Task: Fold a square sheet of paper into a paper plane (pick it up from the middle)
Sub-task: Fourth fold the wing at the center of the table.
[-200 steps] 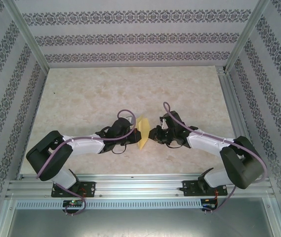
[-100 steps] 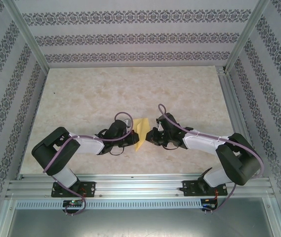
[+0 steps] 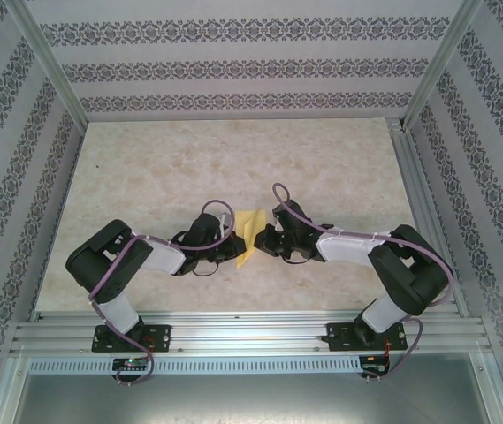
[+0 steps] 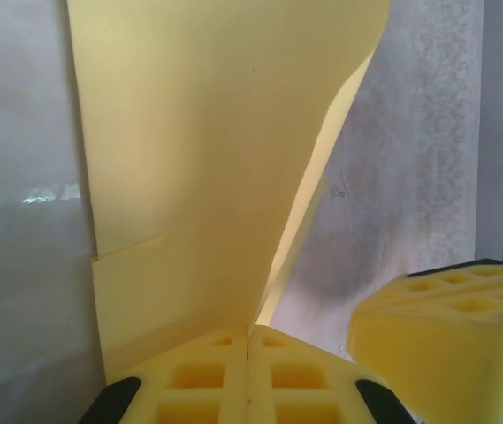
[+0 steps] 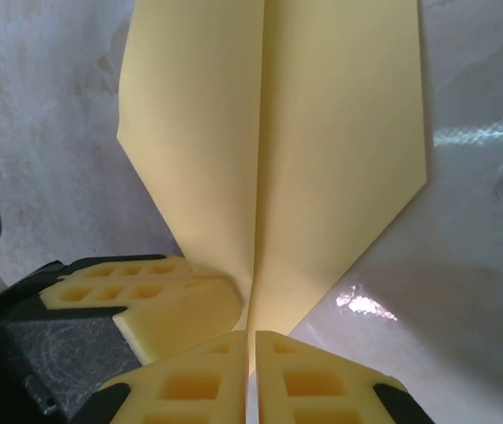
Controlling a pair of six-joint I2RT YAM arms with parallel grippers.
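Note:
The square sheet of paper is folded into a yellow kite-shaped paper plane (image 3: 249, 231) with a centre crease, held up between both grippers over the near middle of the table. My left gripper (image 3: 233, 248) is shut on its edge from the left; in the left wrist view the paper plane (image 4: 216, 159) rises out of the pressed-together left gripper (image 4: 249, 334). My right gripper (image 3: 265, 242) grips it from the right. In the right wrist view the right gripper (image 5: 251, 337) is shut on the pointed end of the paper plane (image 5: 322, 150), along the crease. The two grippers nearly touch.
The beige marbled tabletop (image 3: 233, 159) lies between patterned walls with aluminium posts (image 3: 52, 66). A metal rail (image 3: 251, 334) runs along the near edge by the arm bases. The other arm's yellow finger (image 4: 445, 331) shows close beside each gripper.
The right gripper's jaws have narrowed onto the paper. Both arms have drawn in, with their elbows moving toward the centre. The paper has shifted slightly left.

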